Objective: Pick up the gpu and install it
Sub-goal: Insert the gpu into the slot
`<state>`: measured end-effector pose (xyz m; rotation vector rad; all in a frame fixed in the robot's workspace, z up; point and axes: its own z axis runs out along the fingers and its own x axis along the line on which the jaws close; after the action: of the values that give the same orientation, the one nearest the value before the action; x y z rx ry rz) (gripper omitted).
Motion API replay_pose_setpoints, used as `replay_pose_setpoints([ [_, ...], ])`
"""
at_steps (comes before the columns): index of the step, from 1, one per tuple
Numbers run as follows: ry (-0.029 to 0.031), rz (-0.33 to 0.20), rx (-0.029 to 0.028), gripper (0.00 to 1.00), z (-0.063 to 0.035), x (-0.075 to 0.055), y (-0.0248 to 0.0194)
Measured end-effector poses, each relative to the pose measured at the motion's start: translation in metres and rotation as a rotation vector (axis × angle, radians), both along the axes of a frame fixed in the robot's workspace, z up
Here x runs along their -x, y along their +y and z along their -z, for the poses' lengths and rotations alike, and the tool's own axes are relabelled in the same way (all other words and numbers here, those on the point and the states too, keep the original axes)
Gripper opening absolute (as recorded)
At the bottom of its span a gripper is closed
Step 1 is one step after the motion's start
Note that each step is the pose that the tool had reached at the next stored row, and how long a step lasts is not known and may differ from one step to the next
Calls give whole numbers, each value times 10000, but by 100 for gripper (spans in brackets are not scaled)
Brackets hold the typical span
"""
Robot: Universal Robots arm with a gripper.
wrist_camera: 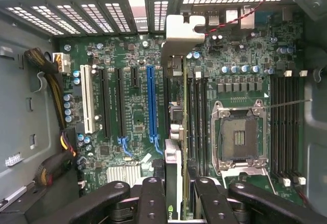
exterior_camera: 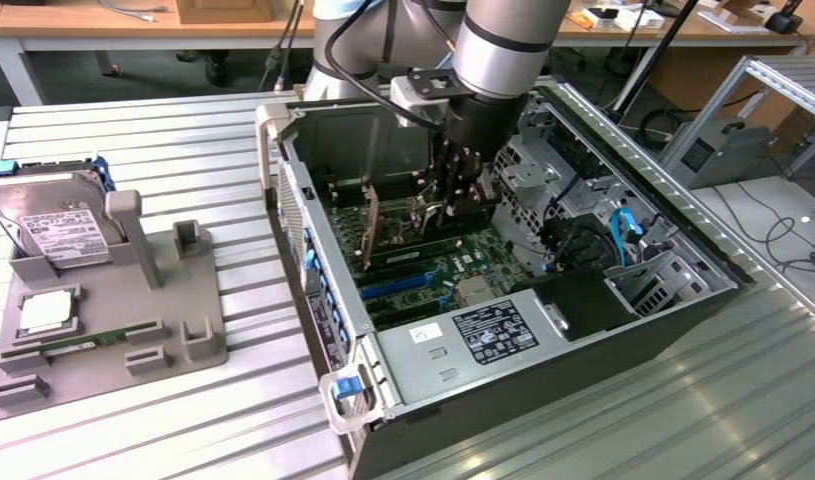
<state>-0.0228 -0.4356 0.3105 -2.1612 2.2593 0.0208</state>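
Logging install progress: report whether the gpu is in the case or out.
In. The gpu stands on edge over the motherboard, held by the gripper; seating, cannot tell.

Hard drive [exterior_camera: 54, 225], square chip [exterior_camera: 44, 313], grey holder [exterior_camera: 194, 345]

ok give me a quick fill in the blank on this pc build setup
1. The claw is closed on the ____, inside the open computer case.
2. The processor socket on the main board is ____.
3. The hard drive sits on a grey stand, to the exterior view's ____ of the case.

Missing words: graphics card; empty; left
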Motion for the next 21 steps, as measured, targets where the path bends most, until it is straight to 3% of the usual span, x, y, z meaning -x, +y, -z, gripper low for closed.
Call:
replay_pose_setpoints([
  [21, 0, 0, 0, 27, 126, 2, -7],
])
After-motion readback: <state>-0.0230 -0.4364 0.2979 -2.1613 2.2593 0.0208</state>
